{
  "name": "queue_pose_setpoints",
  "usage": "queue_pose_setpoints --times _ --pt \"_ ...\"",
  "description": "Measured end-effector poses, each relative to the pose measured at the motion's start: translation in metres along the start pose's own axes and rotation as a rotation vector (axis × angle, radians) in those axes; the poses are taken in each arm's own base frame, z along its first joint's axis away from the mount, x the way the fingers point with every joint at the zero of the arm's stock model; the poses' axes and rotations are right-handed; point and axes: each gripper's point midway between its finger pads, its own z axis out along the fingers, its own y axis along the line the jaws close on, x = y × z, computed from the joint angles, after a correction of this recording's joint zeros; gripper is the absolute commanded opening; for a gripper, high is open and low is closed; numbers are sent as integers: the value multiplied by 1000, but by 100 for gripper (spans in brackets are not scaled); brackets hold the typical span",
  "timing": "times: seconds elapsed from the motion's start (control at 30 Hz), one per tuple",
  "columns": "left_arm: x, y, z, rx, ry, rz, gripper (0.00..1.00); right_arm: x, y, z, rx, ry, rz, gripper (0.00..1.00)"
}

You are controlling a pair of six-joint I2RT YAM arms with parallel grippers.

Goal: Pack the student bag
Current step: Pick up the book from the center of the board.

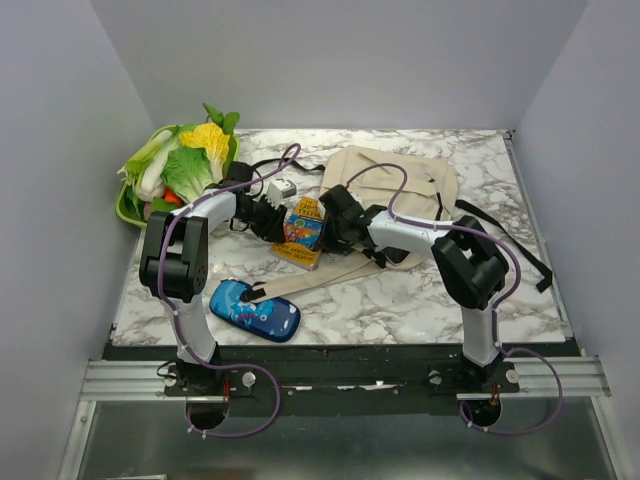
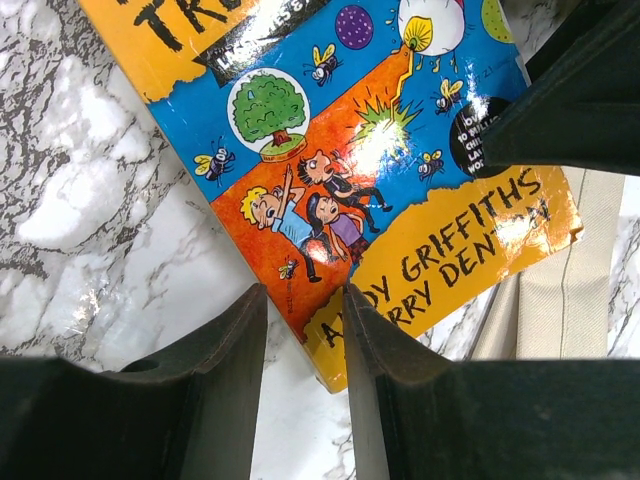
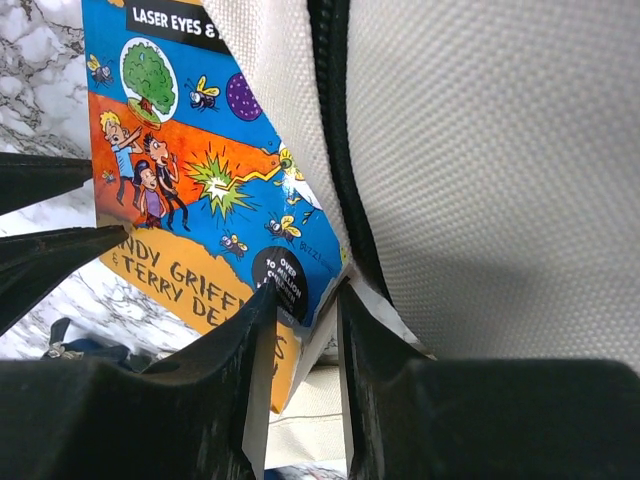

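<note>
On the marble table point(image 1: 400, 300) you look barely started: the book point(image 1: 303, 232) at centre is pinched at opposite edges by your half-closed left gripper point(image 2: 302, 295) and right gripper point(image 3: 307, 290), not yet inside the student bag point(image 1: 400, 180) at 1 o'clock, and the pencil case point(image 1: 255, 310) lies at 7.

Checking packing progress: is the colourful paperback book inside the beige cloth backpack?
Outside. From above, the book shows uncovered, left of the backpack.

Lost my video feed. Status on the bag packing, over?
Left gripper and right gripper astride the book, grip unclear. Student bag beside it, book not inside. Beige strap under book.
</note>
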Motion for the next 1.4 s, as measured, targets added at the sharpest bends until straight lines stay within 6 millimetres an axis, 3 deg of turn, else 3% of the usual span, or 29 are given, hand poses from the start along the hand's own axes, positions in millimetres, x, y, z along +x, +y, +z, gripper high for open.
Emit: queue_pose_setpoints --times 0.13,0.37,0.5,0.97,1.07,1.2,1.33,1.4 --pt "0 0 0 2 3 9 42 -1 1 0 -7 -2 -30 32" --pt "1 0 -1 1 5 18 42 -1 12 -3 -42 -3 -84 59" --pt "1 1 -1 1 5 22 42 -1 18 -4 -66 -9 -103 59" --pt "6 7 -8 -46 19 32 42 1 28 3 -115 4 -107 47" --pt "9 8 -10 -56 22 33 42 3 26 7 -107 12 -106 37" --pt "12 8 -14 -63 27 28 42 2 26 8 -104 13 -101 3" --pt "14 1 -23 -57 40 18 47 2 26 8 -108 15 -101 1" --pt "6 -17 -30 7 21 -2 52 1 40 6 -167 13 -102 1"
